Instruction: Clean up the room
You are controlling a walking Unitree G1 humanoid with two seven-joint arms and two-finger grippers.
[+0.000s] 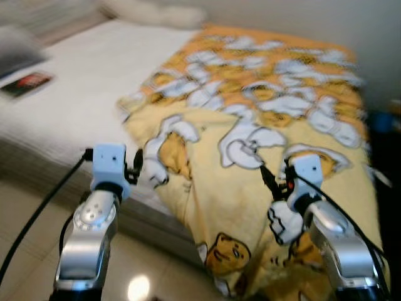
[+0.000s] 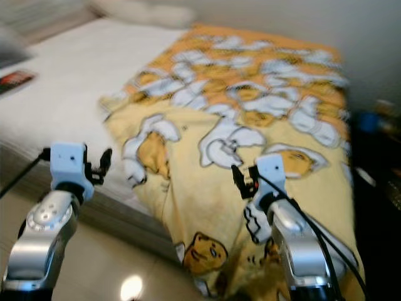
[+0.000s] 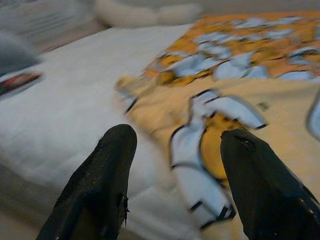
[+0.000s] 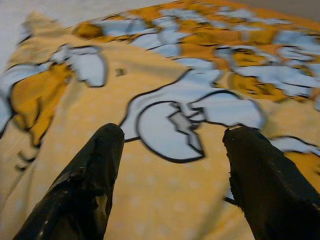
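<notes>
**Both hands poised over a rumpled blanket**

At the foot of a bed (image 1: 69,119) with a white sheet, a yellow cartoon-print blanket (image 1: 263,113) spread crookedly, one edge spilling over the mattress side toward the tiled floor (image 1: 37,207). Left hand (image 3: 175,150) raised just beside the blanket's near corner, fingers spread and holding nothing. Right hand (image 4: 170,145) hovering over the yellow cloth, fingers likewise spread, no fabric between them. Near the far left edge of the bed, a small dark red object (image 1: 26,83), too blurred to identify; by the head, a pale pillow (image 1: 156,12).

Likely next step: gripping the blanket to straighten or fold it. Main risks, judged from here: closing on too thin a fold and losing it on the pull; catching the sheet underneath along with the blanket at the corner; uneven pulls from the two hands dragging more cloth off the mattress onto the floor.
</notes>
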